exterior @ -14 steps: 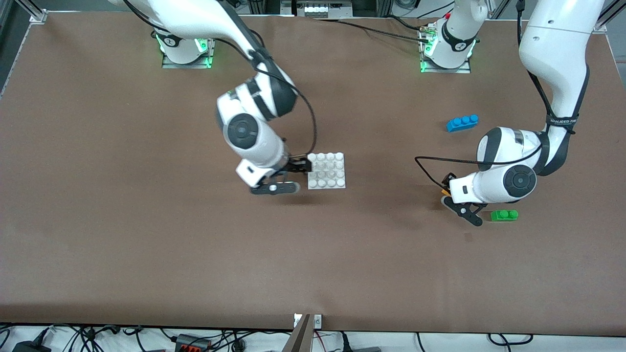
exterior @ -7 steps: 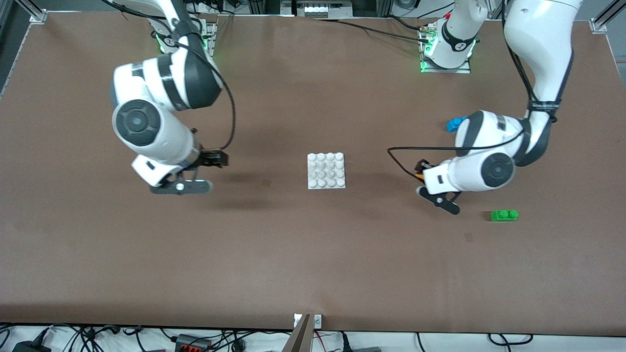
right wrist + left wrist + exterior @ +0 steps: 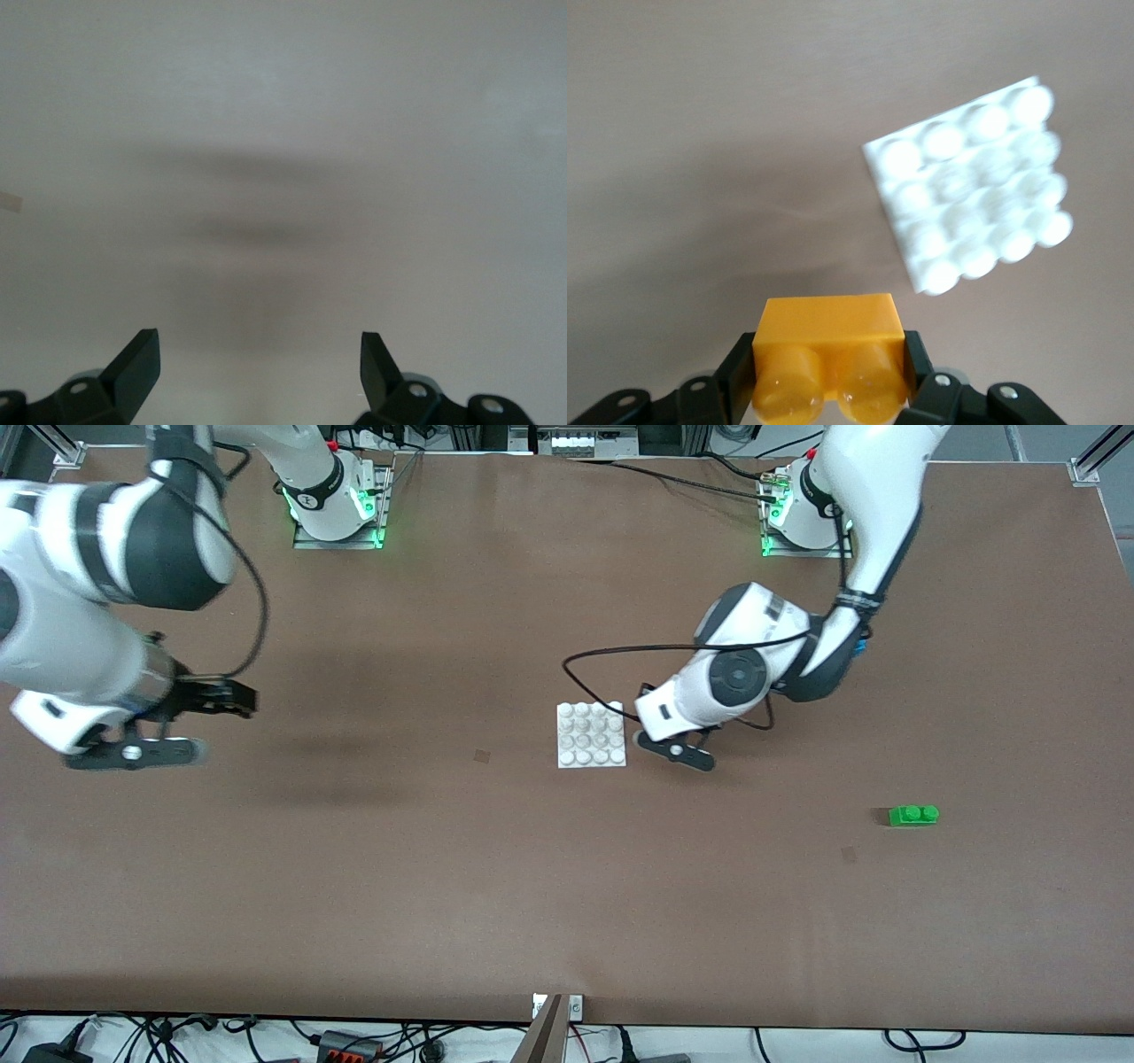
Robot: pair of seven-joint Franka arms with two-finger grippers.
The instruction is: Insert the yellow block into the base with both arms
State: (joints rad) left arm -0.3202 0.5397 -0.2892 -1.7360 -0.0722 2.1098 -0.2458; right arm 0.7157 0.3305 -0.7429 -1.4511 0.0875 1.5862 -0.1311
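Wrist pictures tell me what the front view hides: my left gripper (image 3: 830, 390) is clamped on the yellow block (image 3: 830, 354), hanging just beside the base (image 3: 591, 734) at its edge toward the left arm's end, while my right gripper (image 3: 259, 367) is spread wide and empty over bare brown table (image 3: 443, 868). Cables run along the table's edge nearest the front camera. Since half a second ago my left arm has swung in to the base, and my right has pulled away toward its own end.
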